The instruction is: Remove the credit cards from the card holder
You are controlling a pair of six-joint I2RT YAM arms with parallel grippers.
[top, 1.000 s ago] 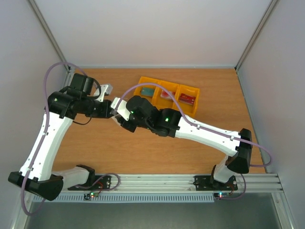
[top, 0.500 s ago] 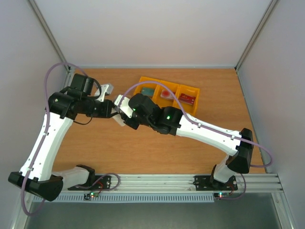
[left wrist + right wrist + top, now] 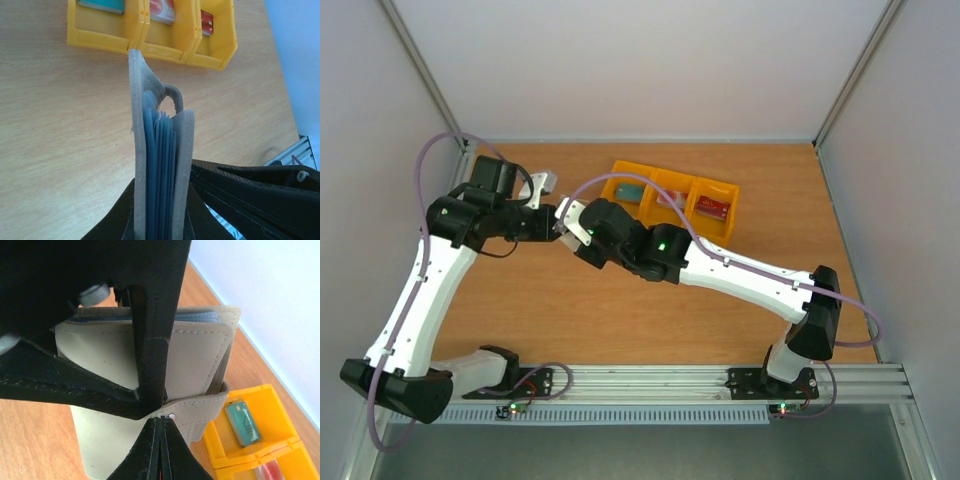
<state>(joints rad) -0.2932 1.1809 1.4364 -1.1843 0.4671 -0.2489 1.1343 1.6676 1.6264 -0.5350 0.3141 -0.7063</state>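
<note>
Print on the credit cards (image 3: pixel 162 10) cannot be read. The card holder (image 3: pixel 160 150) is pinched by the left gripper (image 3: pixel 160 212); the right gripper (image 3: pixel 160 435), earlier spread, is now pressed together at the strap (image 3: pixel 200 407).

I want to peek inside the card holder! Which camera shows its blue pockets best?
The left wrist view: the card holder stands edge-on, blue pockets showing between cream covers. Right wrist shows mostly its cream outside; the top view, only a pale scrap.
</note>
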